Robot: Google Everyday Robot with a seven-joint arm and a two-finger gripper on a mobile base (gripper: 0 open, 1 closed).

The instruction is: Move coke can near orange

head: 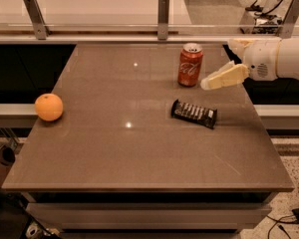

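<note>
While my fingers [222, 77] hang spread open just right of the coke can [190, 65], I'd slide in level, pinch mid-can, then carry it left toward the orange [49, 107].

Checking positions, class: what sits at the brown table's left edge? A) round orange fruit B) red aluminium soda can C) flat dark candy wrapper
A: the round orange fruit sits there; the cream end effector hovers at the right, beside the red aluminium soda can.
</note>
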